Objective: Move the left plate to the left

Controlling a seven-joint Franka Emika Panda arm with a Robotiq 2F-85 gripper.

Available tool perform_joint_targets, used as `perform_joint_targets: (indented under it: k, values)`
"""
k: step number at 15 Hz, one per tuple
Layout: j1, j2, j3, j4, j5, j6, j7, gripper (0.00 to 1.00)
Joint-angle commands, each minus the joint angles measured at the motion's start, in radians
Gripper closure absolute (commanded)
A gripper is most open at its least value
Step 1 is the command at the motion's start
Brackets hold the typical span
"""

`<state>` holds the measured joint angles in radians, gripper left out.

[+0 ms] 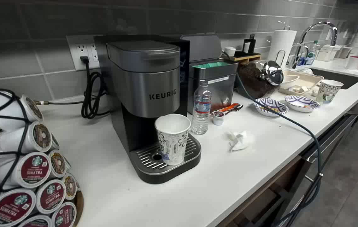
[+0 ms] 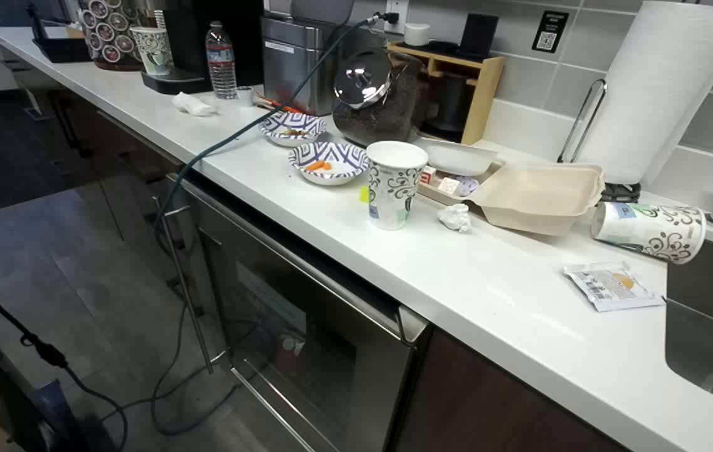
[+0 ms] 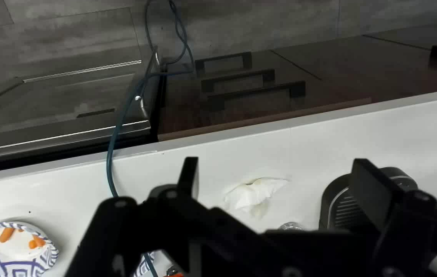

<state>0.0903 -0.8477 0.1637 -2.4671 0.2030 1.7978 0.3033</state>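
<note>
The pincer (image 3: 280,184) hangs over the counter (image 3: 318,142) with its jaws wide apart and nothing held, a crumpled tissue (image 3: 253,194) showing in the gap. The left plate (image 2: 293,123) lies off past the finger (image 3: 188,175) nearer the cable (image 3: 109,161), mostly hidden behind the pincer in the wrist view. Best to travel that way, clear of the cable, straddle the rim and squeeze lightly, since the plate looks flimsy; the carrot dish (image 3: 10,252), farther out, should go untouched. Left, I judge, means toward the tissue.
</note>
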Motion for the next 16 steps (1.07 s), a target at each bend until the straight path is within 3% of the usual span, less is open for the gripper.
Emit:
perform_joint_targets:
  k: [1,12,16]
  values:
    - [-0.012,-0.001,0.008,0.002,0.007,-0.003,-0.007,0.0]
    - [-0.012,-0.001,0.008,0.002,0.007,-0.003,-0.007,0.0]
    - [-0.032,0.125,-0.053,-0.05,0.052,0.09,-0.047,0.0]
